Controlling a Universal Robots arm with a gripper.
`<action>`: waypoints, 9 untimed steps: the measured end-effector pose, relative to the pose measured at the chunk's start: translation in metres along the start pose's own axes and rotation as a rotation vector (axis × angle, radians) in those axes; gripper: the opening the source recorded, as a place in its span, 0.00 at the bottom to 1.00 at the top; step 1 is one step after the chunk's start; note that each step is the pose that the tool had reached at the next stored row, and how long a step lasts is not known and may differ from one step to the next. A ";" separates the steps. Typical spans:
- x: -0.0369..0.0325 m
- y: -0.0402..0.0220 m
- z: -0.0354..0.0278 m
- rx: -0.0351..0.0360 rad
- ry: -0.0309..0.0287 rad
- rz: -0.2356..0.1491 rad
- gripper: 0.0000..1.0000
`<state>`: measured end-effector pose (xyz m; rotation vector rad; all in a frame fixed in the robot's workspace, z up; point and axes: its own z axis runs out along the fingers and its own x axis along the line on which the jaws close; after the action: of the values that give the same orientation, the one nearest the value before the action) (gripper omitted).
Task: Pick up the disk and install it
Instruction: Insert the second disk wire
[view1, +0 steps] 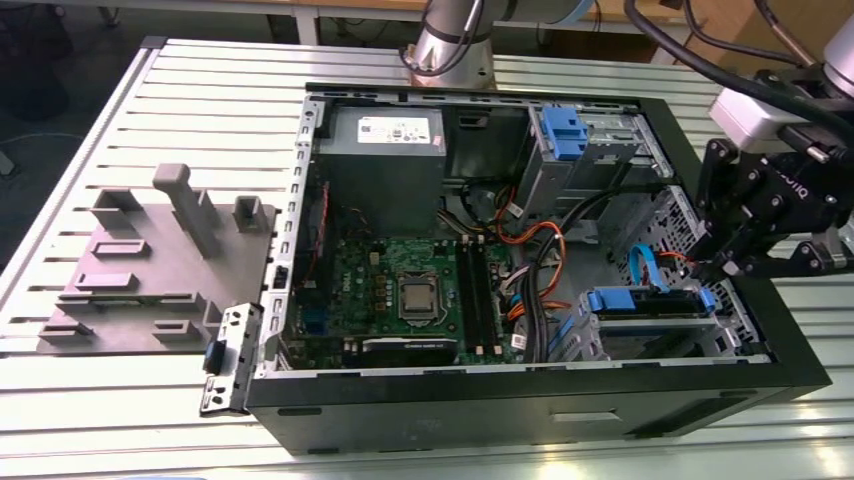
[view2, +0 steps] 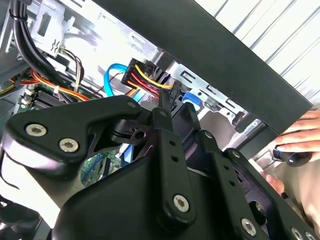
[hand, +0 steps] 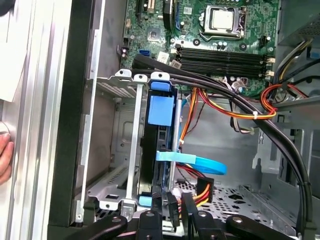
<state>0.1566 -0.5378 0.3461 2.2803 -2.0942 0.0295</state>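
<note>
Gripper (view1: 727, 262) poised at case (view1: 801, 375) edge, just over drive cage (hand: 112, 150). Finger state: part open. Disk (hand: 159, 150) seated edge-on in cage slot, directly ahead of tool, blue carrier end facing out for access. Cables (hand: 240, 100) routed alongside. Hand (view2: 300, 137) resting outside case wall.

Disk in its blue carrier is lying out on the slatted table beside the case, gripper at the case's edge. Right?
Not quite. The disk in its blue carrier sits upright in the metal drive cage inside the case, as the first wrist view shows, not out on the table. The gripper is indeed at the case's edge in the exterior view.
</note>
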 end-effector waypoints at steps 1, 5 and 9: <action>-0.0001 0.0001 0.0016 0.0000 0.0000 0.000 0.30; -0.0003 0.0002 0.0039 0.0001 0.0004 -0.002 0.30; -0.0003 0.0002 0.0040 0.0001 0.0002 -0.003 0.30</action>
<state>0.1563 -0.5378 0.3420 2.2829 -2.0911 0.0298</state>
